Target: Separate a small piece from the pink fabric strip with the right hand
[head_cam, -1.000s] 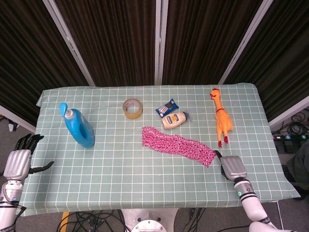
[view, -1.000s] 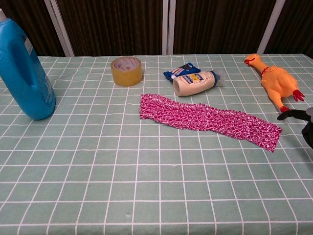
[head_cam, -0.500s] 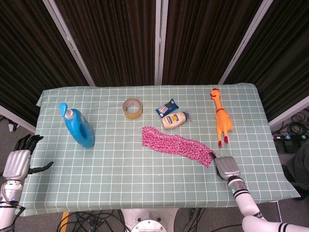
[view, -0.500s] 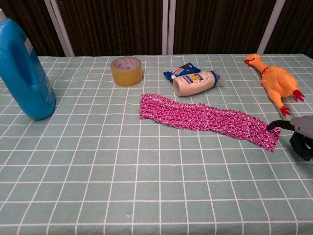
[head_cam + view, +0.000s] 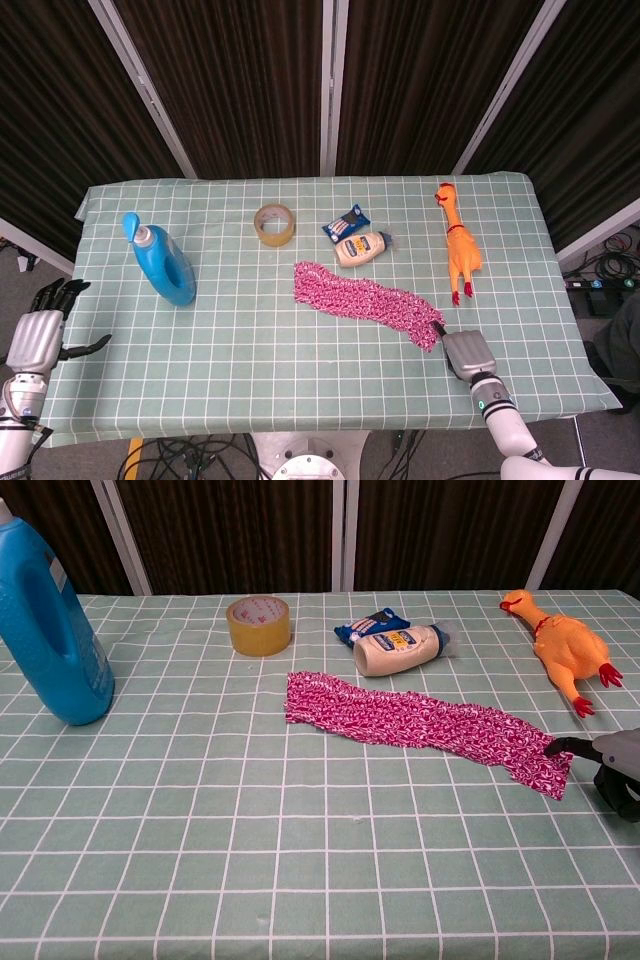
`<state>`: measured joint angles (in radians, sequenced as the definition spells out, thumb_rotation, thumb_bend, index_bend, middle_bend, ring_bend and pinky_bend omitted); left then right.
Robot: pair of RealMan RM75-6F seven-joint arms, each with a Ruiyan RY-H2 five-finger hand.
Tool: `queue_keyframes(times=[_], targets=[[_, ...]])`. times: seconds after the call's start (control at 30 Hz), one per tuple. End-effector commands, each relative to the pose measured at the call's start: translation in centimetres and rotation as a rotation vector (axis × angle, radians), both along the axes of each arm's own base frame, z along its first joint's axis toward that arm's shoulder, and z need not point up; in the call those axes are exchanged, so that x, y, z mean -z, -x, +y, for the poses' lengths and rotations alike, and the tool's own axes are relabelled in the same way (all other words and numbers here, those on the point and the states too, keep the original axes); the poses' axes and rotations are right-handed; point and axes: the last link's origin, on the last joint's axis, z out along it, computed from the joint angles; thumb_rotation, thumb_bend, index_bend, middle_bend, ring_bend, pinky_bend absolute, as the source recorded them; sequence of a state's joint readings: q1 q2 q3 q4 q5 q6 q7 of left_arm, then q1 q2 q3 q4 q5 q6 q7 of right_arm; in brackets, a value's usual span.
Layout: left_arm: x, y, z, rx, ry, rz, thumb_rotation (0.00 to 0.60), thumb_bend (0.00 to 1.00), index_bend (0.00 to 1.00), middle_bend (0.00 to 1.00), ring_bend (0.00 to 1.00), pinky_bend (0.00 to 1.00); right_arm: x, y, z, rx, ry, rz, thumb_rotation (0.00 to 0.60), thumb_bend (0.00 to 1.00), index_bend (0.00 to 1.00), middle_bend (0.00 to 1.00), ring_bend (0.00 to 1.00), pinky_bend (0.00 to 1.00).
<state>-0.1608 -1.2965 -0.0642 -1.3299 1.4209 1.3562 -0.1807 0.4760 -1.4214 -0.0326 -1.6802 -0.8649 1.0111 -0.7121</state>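
Note:
The pink fabric strip (image 5: 365,301) lies flat across the middle of the green checked table (image 5: 250,350), running from upper left to lower right. In the chest view the strip (image 5: 420,725) ends just before the right edge. My right hand (image 5: 467,353) is low on the table at that end, and its dark thumb tip touches the strip's corner. The chest view shows only part of this hand (image 5: 618,765), and I see no fabric held in it. My left hand (image 5: 35,330) hangs off the table's left edge with its fingers apart, holding nothing.
A blue detergent bottle (image 5: 165,262) stands at the left. A tape roll (image 5: 274,224), a blue packet (image 5: 346,221) and a lying squeeze bottle (image 5: 362,247) sit behind the strip. A rubber chicken (image 5: 459,245) lies at the right, just beyond my right hand.
My right hand has slid left along the table until its thumb reached the strip's right end. The strip's corner has shifted slightly. The left hand has stayed still.

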Motion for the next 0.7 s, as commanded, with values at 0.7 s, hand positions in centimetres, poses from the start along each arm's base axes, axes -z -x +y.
queue_keyframes(times=[0.7], targets=[[-0.4,0.0,0.0,-0.005,-0.010,-0.021,0.431,0.14,0.14,0.11,0.02,0.09,1.4,-2.8,2.4,-0.125,-0.076,0.013,0.600,0.97,0.11,0.94,0.83,0.72]])
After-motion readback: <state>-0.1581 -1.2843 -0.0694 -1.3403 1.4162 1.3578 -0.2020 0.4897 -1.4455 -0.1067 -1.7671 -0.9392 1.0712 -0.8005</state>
